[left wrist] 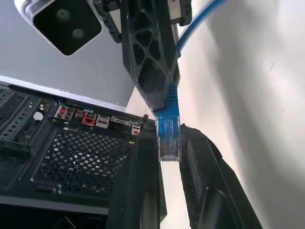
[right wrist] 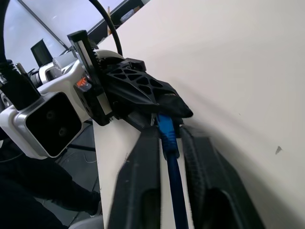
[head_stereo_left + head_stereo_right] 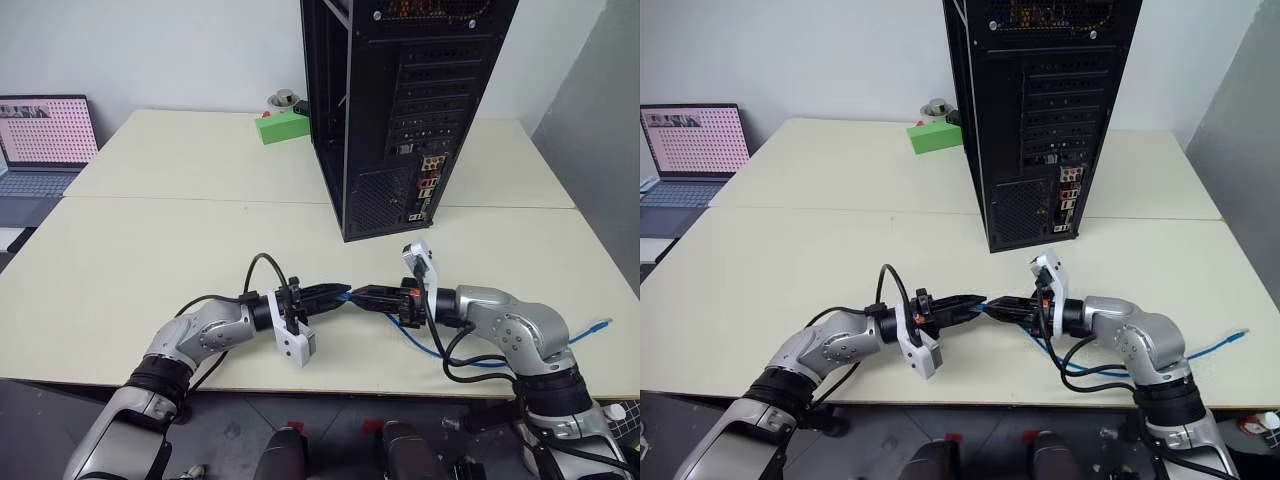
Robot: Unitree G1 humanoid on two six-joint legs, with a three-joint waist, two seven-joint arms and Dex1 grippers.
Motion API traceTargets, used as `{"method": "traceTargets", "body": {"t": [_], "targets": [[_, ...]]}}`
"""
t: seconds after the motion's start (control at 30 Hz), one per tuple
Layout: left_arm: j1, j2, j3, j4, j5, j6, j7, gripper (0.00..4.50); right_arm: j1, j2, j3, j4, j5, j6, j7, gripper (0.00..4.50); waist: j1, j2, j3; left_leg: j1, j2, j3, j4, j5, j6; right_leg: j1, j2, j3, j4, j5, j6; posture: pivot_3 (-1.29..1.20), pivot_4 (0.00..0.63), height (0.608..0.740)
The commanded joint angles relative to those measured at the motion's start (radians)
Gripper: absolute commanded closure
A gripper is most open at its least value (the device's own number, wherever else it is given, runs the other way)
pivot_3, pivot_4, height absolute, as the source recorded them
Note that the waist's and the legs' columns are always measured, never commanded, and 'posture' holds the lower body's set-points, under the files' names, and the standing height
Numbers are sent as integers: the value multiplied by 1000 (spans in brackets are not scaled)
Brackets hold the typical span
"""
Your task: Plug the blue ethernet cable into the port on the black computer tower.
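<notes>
Nearest me, my two tools meet tip to tip low over the front of the table (image 3: 150,250), with the plug end of the cable (image 1: 167,136) between them. The left tool (image 3: 335,296) is clamped together on the plug end; in its wrist view the clear plug sits between the two fingers (image 1: 209,191). The right tool (image 3: 362,297) has the blue cord running between its fingers (image 2: 143,186), which stand a little apart around it; I can't tell whether they pinch it or only bracket it.

From there the cable drops in a loop behind the right arm and trails off along the table's right edge, where its far end (image 3: 600,325) lies loose.

The tower (image 3: 400,110) stands upright further back on the table, well apart from both tools, its rear panel facing me. The port (image 3: 428,162) sits in the small coloured connector cluster on that panel; too small for me to pick out cleanly.

As I read it, the pickup is done and I'm mid-handover or regrip to set the plug straight. Still to do: settle which tool carries it, bring the plug up to the panel, line it up with the port and push it in. Nothing is plugged yet.
</notes>
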Motion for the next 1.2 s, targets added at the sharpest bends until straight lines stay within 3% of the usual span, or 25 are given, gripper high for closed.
{"method": "traceTargets", "body": {"t": [0.03,0.1,0.43,0.77,1.2], "targets": [[-12,5,-5,-30,-3,-4,20,4191,-12,-14,-18,-11,18,-2,11,2853,0,0,0,0,0,0,0,0,0,0,0,0,0,0,0,0,150,740],[-13,5,-6,-28,-1,-4,23,4191,-7,-21,-19,-14,29,9,20,2389,0,0,0,0,0,0,0,0,0,0,0,0,0,0,0,0,150,740],[-13,-2,-10,-31,1,1,27,4191,-3,-5,-18,-13,34,10,7,2376,0,0,0,0,0,0,0,0,0,0,0,0,0,0,0,0,150,740],[-5,-3,-11,-42,1,14,34,4191,-4,1,-14,-14,31,9,3,4436,0,0,0,0,0,0,0,0,0,0,0,0,0,0,0,0,150,740],[-7,-11,-18,-33,-9,36,50,4193,-12,-6,-24,2,44,24,9,4499,0,0,0,0,0,0,0,0,0,0,0,0,0,0,0,0,150,740]]}}
